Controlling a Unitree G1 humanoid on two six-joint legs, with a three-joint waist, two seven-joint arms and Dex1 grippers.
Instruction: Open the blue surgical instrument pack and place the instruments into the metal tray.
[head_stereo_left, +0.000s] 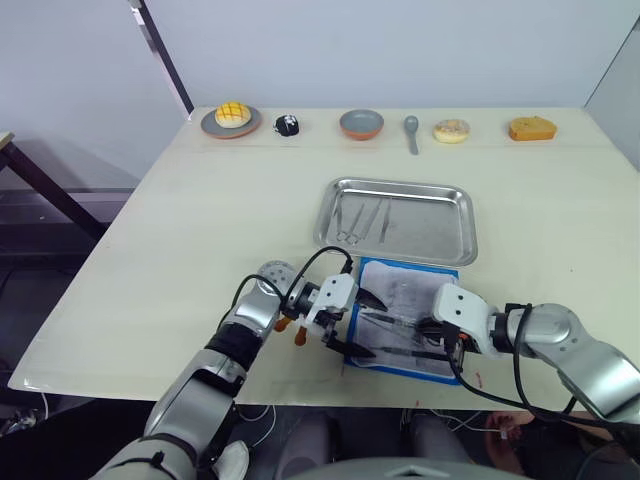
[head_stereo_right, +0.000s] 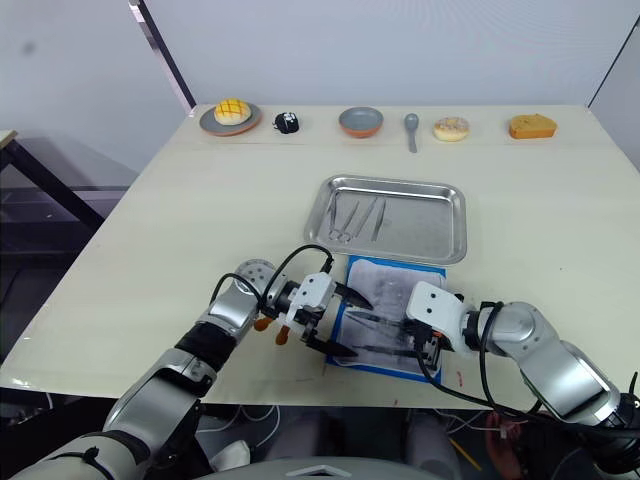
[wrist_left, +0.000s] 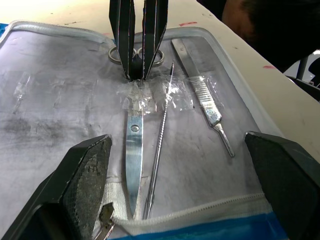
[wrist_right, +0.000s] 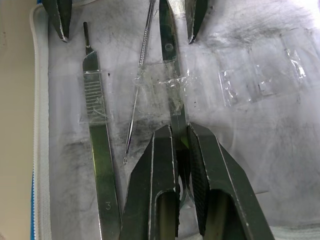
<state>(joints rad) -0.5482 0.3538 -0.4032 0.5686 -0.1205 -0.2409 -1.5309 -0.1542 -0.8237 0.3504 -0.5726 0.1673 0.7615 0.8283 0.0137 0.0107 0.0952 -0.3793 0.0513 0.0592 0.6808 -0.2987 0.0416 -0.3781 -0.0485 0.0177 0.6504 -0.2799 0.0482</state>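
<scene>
The blue surgical instrument pack (head_stereo_left: 408, 267) lies open near the table's front edge, pale lining up. On the lining rest silver scissors (wrist_left: 132, 165), a thin probe (wrist_left: 159, 165) and a flat scalpel handle (wrist_left: 207, 102), with clear tape across them. My right gripper (wrist_right: 182, 135) is shut on the scissors' shank just ahead of the ring handles. At the pack's left edge my left gripper (head_stereo_left: 380, 328) stands wide open, its fingers on either side of the instruments' tips and touching none. Behind the pack, the metal tray (head_stereo_left: 400, 185) holds a few slim instruments (head_stereo_left: 362, 220) in its left half.
Along the far edge stand a plate with a yellow bun (head_stereo_left: 231, 119), a small black object (head_stereo_left: 288, 125), a bowl (head_stereo_left: 361, 124), a grey spoon (head_stereo_left: 411, 130), a doughnut (head_stereo_left: 451, 130) and an orange cake piece (head_stereo_left: 531, 128). The pack sits close to the table's front edge.
</scene>
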